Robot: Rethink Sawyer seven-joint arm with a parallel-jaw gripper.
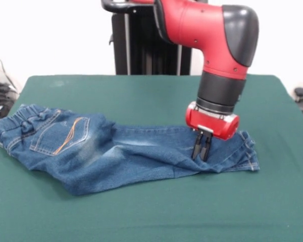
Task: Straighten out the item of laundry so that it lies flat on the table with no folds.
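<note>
The jeans [116, 154] lie creased across the table [141, 217]. My gripper [201, 150], at three o'clock, pinches their leg, jaws nearly together.

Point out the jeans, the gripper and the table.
jeans [116, 154]: front view, faded thigh area mid-garment.
gripper [202, 151]: front view, between the tips of its fingers, which are close together on the denim near the hem.
table [141, 96]: front view, bare green top behind the jeans.
</note>
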